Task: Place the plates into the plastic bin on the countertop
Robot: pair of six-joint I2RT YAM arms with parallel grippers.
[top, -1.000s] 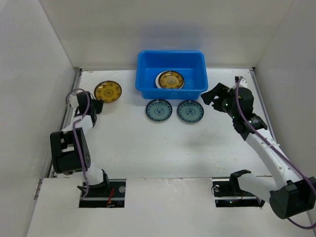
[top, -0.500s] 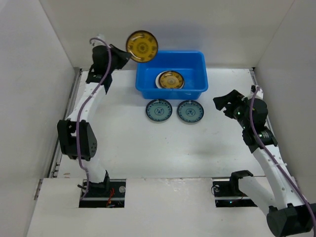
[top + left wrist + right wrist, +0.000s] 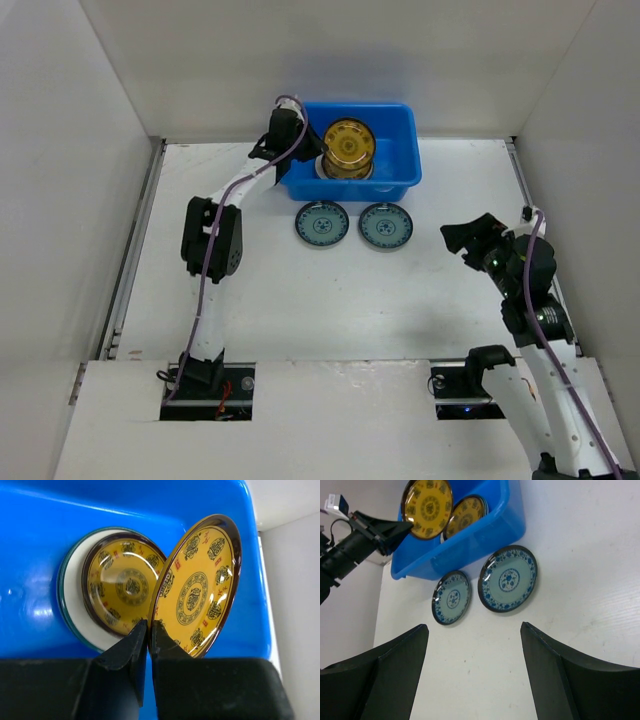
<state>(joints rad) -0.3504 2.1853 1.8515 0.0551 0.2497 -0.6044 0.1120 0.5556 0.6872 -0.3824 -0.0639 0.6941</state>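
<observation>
White walls enclose a white countertop (image 3: 300, 300) in the top view. A blue bin (image 3: 398, 128), round-cornered with a lipped rim, is set at the far middle. A gold plate (image 3: 349, 141), dark-rimmed and ringed with patterned medallions, is held tilted over the bin's inside by the left gripper (image 3: 318, 150), which is reached in across the left rim. A teal plate (image 3: 322, 222) and a second teal plate (image 3: 385, 225) lie side by side on the countertop just in front of the bin. The right gripper (image 3: 467, 232) is held over the right side, well apart from them.

From the left wrist, the fingers are seen clamped on the gold plate's lower rim, the plate standing nearly on edge. Behind it a second gold plate (image 3: 120, 587) lies on a white plate (image 3: 70, 605) on the bin floor.

From the right wrist, the two fingers are seen spread wide with nothing between them; both teal plates and the bin lie beyond.

Half a second earlier the gold plate was held high beside the bin's far-left corner; a second earlier it was held low over the countertop left of the bin. The right gripper has been drawn back toward the near right. The teal plates are unmoved.
</observation>
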